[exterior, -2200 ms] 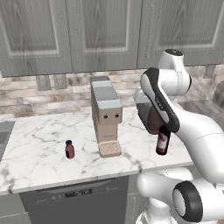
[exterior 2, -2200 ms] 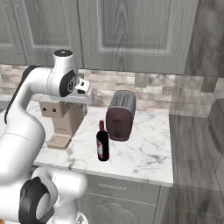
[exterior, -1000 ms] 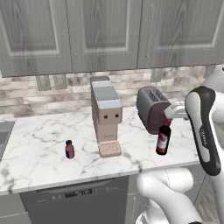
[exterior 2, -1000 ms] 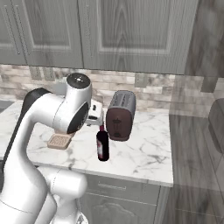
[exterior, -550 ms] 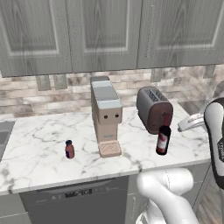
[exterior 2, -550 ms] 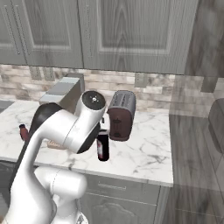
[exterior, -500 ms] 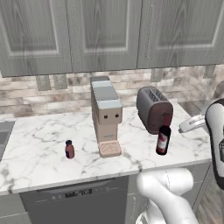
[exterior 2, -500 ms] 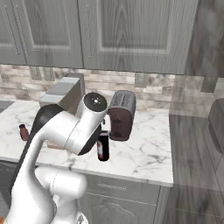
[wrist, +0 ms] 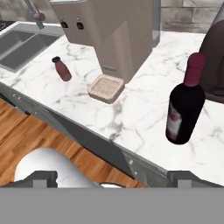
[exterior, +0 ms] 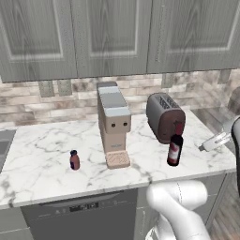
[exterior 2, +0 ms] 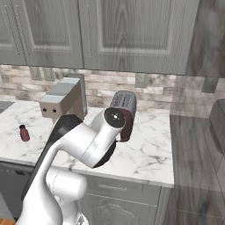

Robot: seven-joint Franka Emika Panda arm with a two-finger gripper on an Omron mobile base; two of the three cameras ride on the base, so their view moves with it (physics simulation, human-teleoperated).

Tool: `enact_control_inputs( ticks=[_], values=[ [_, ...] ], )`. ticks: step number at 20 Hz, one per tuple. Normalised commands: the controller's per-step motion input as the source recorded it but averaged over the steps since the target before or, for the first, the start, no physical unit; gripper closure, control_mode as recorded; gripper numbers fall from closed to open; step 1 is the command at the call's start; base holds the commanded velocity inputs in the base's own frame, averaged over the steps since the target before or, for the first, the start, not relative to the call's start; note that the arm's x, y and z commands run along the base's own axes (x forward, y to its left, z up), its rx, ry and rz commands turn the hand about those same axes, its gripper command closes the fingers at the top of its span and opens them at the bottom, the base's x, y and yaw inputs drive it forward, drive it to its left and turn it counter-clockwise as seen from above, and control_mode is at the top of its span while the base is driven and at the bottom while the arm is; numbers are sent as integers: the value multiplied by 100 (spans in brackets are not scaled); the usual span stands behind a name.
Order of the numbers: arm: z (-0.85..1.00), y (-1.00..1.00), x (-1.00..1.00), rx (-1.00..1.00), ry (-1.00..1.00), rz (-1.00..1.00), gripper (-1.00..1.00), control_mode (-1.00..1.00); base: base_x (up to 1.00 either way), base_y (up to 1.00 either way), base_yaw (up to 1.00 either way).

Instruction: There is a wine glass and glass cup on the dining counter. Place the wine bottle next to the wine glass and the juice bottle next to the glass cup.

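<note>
The wine bottle [exterior: 175, 145] is tall and dark with a red cap. It stands upright on the brick-backed marble worktop [exterior: 42, 154], in front of the toaster. My gripper [wrist: 114, 178] is open and empty. It sits off the worktop's front edge and faces the wine bottle [wrist: 186, 107] from some distance. In the left base view the gripper [exterior: 214, 140] pokes in to the right of the bottle. The small dark-red juice bottle [exterior: 74, 160] [exterior 2: 24, 132] [wrist: 61, 68] stands left of the coffee machine. The wine glass, glass cup and dining counter are out of view.
A beige coffee machine [exterior: 113, 122] with its drip tray [wrist: 106, 87] stands mid-worktop. The dark toaster [exterior: 165, 116] is just behind the wine bottle. A sink [wrist: 22, 41] lies at the worktop's left end. My own arm [exterior 2: 92, 140] hides the wine bottle in the right base view.
My arm has swung right and lower, out past the wine bottle, and now covers it in the right base view. Both bottles stand where they were. The gripper stays open.
</note>
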Motion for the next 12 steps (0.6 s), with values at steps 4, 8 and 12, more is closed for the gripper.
enact_control_inputs(
  ticks=[4,8,12],
  values=[
    [-29,-8,2,2,0,1,-100,-100,0,0,0],
    [-34,-3,14,2,-3,0,-100,-100,0,0,0],
    [-43,0,19,1,-18,0,-100,-100,0,0,0]
  ],
)
